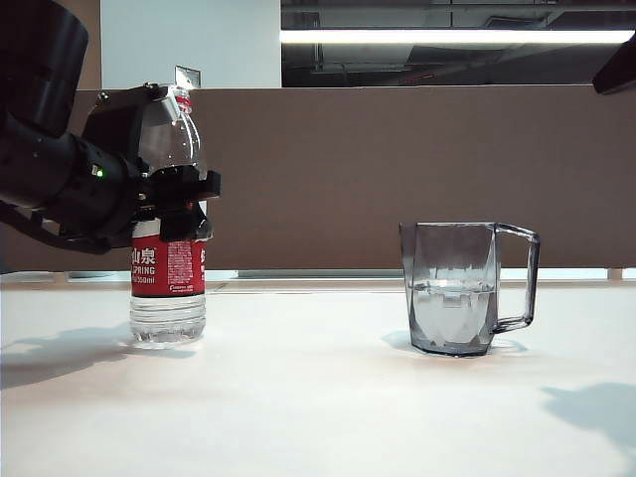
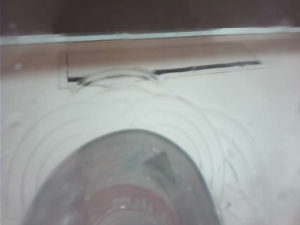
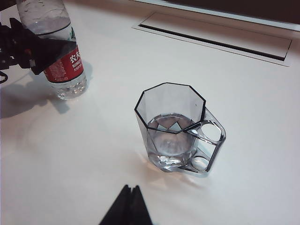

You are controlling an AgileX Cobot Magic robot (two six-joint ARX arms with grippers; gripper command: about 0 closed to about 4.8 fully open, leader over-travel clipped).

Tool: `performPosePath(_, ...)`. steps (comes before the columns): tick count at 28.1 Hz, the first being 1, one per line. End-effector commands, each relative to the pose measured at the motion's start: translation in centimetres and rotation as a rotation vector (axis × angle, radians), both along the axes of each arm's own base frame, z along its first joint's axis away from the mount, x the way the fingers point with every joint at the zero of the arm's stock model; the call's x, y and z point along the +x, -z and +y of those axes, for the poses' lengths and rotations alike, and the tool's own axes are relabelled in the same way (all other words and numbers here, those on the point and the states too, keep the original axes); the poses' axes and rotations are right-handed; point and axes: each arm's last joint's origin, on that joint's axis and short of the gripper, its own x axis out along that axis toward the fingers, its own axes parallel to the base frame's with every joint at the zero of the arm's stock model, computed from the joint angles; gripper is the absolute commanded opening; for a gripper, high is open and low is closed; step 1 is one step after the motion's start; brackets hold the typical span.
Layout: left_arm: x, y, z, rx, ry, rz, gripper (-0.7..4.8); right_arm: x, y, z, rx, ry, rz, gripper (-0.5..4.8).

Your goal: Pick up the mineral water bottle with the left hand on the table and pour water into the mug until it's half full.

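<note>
Your left gripper (image 1: 179, 204) brackets the clear, red-labelled plastic bottle (image 1: 168, 266) above its label; grip unconfirmed. Thin walls will buckle. Right gripper (image 3: 125, 208): fingertips together.

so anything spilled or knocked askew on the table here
Nothing stands out. The mineral water bottle stands upright on the table, with the left gripper around its upper body. The mug sits upright apart from it, holding some water, no puddle around either. The right gripper hangs back above the table, jaws together.
</note>
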Motion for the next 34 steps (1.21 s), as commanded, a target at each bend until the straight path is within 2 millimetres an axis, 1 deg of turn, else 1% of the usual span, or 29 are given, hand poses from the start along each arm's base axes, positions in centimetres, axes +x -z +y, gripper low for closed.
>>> performPosePath(1,0.0,-0.2,-0.1,-0.008,0.025,-0.007,2.89,0.0,-0.4,0.0,0.012,-0.004,-0.023,-0.05)
performPosePath(2,0.0,-0.2,-0.2,-0.007,0.033,-0.004,3.07,0.0,-0.4,0.0,0.013,-0.004,-0.023,-0.05)
performPosePath(3,0.0,-0.1,-0.2,-0.006,0.046,0.0,3.52,0.0,-0.4,0.0,0.012,-0.004,-0.023,-0.05)
performPosePath(4,-0.1,-0.1,-0.2,0.002,0.054,0.006,3.82,0.0,-0.4,0.0,0.013,-0.004,-0.023,-0.05)
performPosePath(8,-0.3,-0.4,-0.1,0.028,0.061,0.016,3.88,0.0,-0.4,0.0,0.013,-0.004,-0.023,-0.05)
performPosePath(10,-0.5,-0.6,0.0,0.035,0.058,0.026,4.72,0.0,-0.4,0.0,0.013,-0.004,-0.024,-0.05)
performPosePath(11,-0.6,-0.7,0.1,0.045,0.059,0.026,4.79,0.0,-0.4,0.0,0.013,-0.004,-0.024,-0.05)
performPosePath(20,-1.5,-1.5,0.6,0.132,0.076,0.067,4.79,0.0,-0.5,0.0,0.015,-0.003,-0.028,-0.05)
performPosePath(27,-2.5,-2.7,1.1,0.159,0.081,0.081,4.79,0.0,-0.5,0.0,0.017,-0.004,-0.029,-0.05)
performPosePath(29,-2.9,-3.0,1.3,0.173,0.084,0.093,4.79,0.0,-0.5,0.0,0.017,-0.003,-0.029,-0.05)
performPosePath(31,-3.7,-3.4,1.8,0.222,0.097,0.122,4.79,0.0,-0.5,0.0,0.017,-0.004,-0.03,-0.05)
performPosePath(34,-4.3,-3.7,2.1,0.234,0.1,0.154,4.79,0.0,-0.5,0.0,0.017,-0.004,-0.03,-0.05)
